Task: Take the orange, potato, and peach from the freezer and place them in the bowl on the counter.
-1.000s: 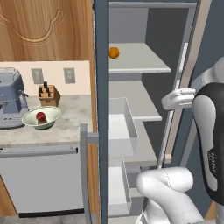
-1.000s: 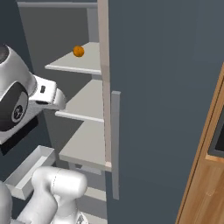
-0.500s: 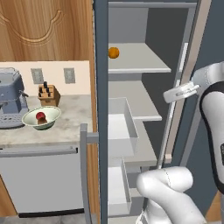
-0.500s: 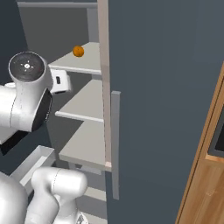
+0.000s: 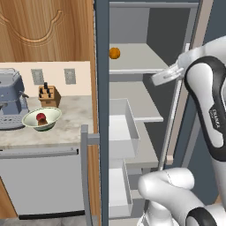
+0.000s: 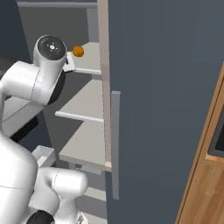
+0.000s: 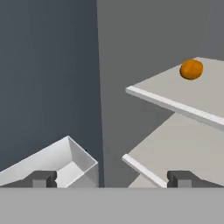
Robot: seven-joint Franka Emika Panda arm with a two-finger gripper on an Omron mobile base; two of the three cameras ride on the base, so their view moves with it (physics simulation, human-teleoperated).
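With its fingers spread wide and empty, the two-finger gripper (image 7: 111, 178) faced the small bright orange ball (image 7: 191, 69) at two o'clock — best approached level, straddling it squarely on its light grey shelf (image 7: 205, 94) before closing.

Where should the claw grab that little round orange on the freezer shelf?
Probably around the middle of the small bright orange ball, one finger on each side. It is round, so its widest part gives the best hold. Come from the shelf's open front, since it sits alone on the light grey shelf. The claw is open.
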